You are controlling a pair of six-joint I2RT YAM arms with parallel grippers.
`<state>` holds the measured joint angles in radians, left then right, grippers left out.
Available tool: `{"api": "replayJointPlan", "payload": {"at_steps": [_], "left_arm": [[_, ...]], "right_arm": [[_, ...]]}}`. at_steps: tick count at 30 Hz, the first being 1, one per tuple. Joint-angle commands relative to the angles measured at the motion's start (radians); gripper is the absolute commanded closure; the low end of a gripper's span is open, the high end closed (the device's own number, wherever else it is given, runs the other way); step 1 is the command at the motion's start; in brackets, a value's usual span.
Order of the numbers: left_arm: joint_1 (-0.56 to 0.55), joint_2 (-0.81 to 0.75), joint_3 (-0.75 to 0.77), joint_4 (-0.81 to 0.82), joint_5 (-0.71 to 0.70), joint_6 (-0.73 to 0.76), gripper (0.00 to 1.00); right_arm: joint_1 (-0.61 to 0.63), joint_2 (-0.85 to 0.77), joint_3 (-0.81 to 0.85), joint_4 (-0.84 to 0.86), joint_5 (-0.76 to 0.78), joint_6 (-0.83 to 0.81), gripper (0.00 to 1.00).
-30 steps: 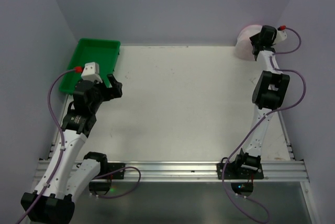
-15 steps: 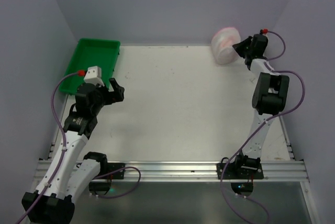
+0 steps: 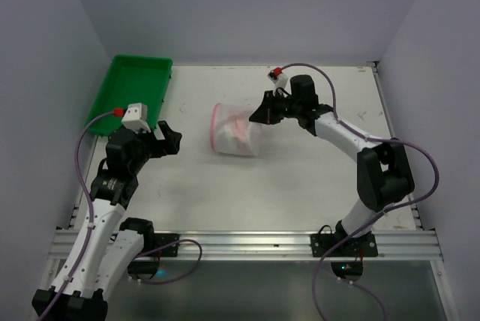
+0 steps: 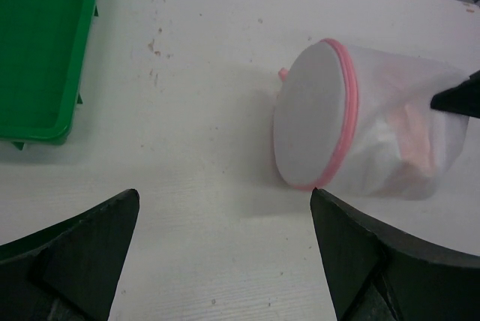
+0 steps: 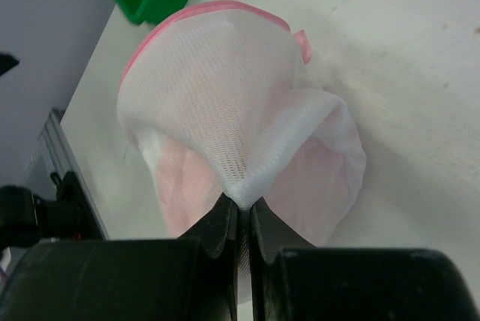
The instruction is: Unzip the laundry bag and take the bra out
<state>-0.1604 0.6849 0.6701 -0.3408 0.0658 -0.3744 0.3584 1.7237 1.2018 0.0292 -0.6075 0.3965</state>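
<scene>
A: Where is the laundry bag [image 3: 236, 130]?

B: Just left of centre in the overhead view, lying on its side on the desk [image 3: 315, 178], well apart from the green tray [image 3: 131, 88] at the upper left. One flat round face is turned toward the left arm.

A: And the arms?

B: The right end effector [image 5: 238, 205] is closed on a pinched fold of mesh at the bag's far end. The left end effector [image 4: 223, 212] is spread wide with nothing between its fingers, short of the bag.

A: How will it handle?

B: Light and limp, I'd judge. The mesh puckers where it is pinched, so it should stretch and drag rather than resist. The pink zip trim [image 4: 351, 111] looks like the firmer part. A small pink tab [image 4: 283, 73] sticks out at the rim, upper middle of the left wrist view. It may be the pull, though I cannot be sure.

A: The bra?

B: A pinkish shape [image 4: 411, 137] shows through the mesh. It is probably soft and likely to snag.
</scene>
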Motion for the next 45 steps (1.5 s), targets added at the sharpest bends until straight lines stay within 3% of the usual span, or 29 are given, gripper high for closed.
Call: {"api": "replayJointPlan", "payload": {"at_steps": [1, 2, 5, 6, 13, 15, 16, 18, 23, 27, 31, 37, 41, 44, 45], "left_arm": [[-0.008, -0.016, -0.030, 0.005, 0.040, 0.034, 0.00], [-0.008, -0.015, -0.032, 0.005, 0.046, 0.035, 0.00], [-0.008, -0.007, -0.041, 0.003, 0.077, 0.043, 0.00], [-0.008, -0.010, -0.050, 0.011, 0.075, 0.046, 0.00], [-0.007, -0.021, -0.063, 0.016, 0.049, 0.045, 0.00], [-0.007, -0.027, -0.063, 0.005, 0.008, 0.049, 0.00], [-0.007, -0.037, -0.064, -0.004, -0.009, 0.042, 0.00], [-0.005, -0.051, -0.069, -0.009, -0.050, 0.032, 0.00], [0.010, -0.062, -0.066, -0.026, -0.100, 0.022, 0.00], [0.030, -0.077, -0.067, -0.033, -0.107, 0.012, 0.00], [0.045, -0.090, -0.072, -0.029, -0.109, 0.009, 0.00], [0.076, -0.087, -0.075, -0.024, -0.080, 0.012, 0.00], [0.093, -0.079, -0.076, -0.020, -0.046, 0.015, 0.00], [0.099, -0.079, -0.078, -0.017, -0.034, 0.019, 0.00], [0.101, -0.081, -0.078, -0.017, -0.032, 0.020, 0.00]], "right_arm": [[0.054, -0.119, -0.057, -0.154, -0.067, -0.185, 1.00], [0.071, -0.140, -0.065, -0.184, -0.075, -0.202, 1.00], [0.128, -0.165, -0.110, -0.256, -0.022, -0.225, 0.85], [0.149, -0.194, -0.134, -0.262, 0.077, -0.199, 0.73], [0.252, -0.419, -0.143, -0.351, 0.574, -0.101, 0.28], [0.280, -0.463, -0.119, -0.385, 0.690, -0.065, 0.09], [0.310, -0.492, -0.111, -0.412, 0.804, -0.006, 0.07], [0.374, -0.501, -0.070, -0.429, 0.873, 0.030, 0.01], [0.551, -0.345, 0.129, -0.615, 1.087, 0.114, 0.02], [0.680, -0.185, 0.309, -0.703, 1.159, 0.188, 0.09], [0.740, -0.027, 0.429, -0.773, 1.180, 0.249, 0.13], [0.783, 0.146, 0.501, -0.746, 1.178, 0.295, 0.21], [0.784, 0.227, 0.542, -0.807, 1.276, 0.355, 0.38], [0.783, 0.235, 0.539, -0.808, 1.290, 0.366, 0.60], [0.784, 0.218, 0.532, -0.793, 1.284, 0.357, 0.72]]}}
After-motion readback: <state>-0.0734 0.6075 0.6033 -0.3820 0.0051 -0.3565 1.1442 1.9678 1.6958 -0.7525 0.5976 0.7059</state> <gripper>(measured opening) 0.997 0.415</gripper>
